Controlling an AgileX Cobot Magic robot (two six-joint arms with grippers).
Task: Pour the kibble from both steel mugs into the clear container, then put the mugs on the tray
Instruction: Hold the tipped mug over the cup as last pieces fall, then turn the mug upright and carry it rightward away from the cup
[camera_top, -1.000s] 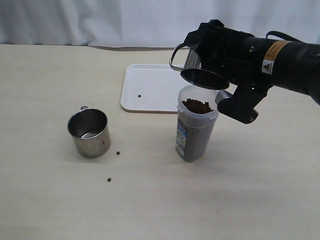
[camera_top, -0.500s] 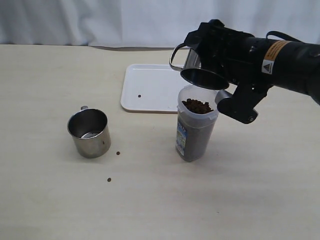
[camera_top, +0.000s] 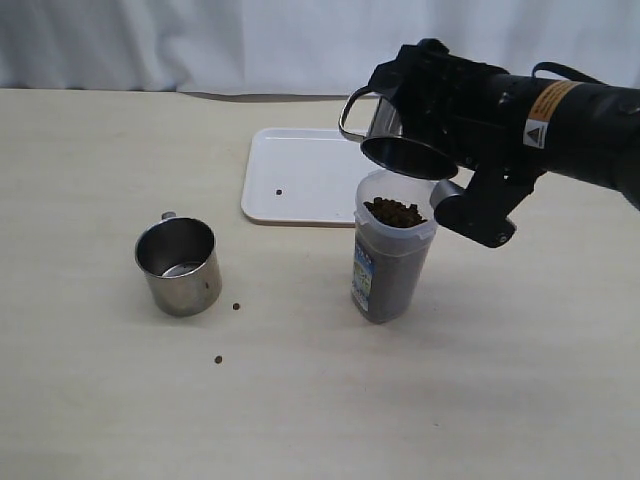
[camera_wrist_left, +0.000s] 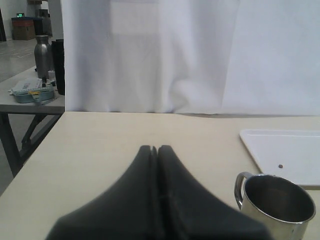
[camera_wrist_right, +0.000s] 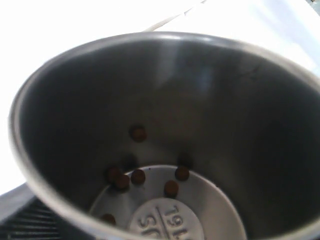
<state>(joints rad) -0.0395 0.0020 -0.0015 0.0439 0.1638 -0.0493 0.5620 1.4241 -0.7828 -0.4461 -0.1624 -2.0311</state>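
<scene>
Right claw (camera_top: 415, 105) pinching shiny cylindrical steel mug (camera_top: 383, 125), tilted mouth-down just above tall frosted plastic container (camera_top: 390, 275) heaped with small round reddish-brown kibble (camera_top: 395, 212). Few pellets inside mug. Second steel mug (camera_top: 180, 265) upright on pale bench (camera_top: 100, 400), left. Flat white rectangular tray (camera_top: 300, 175) beyond, far side. Left claw (camera_wrist_left: 157, 149) pressed together.

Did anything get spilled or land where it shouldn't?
Yes, stray kibble. One pellet lies on the table beside the standing mug, a second pellet nearer the camera, and a third pellet on the tray. A few pellets sit inside the tilted mug.
</scene>
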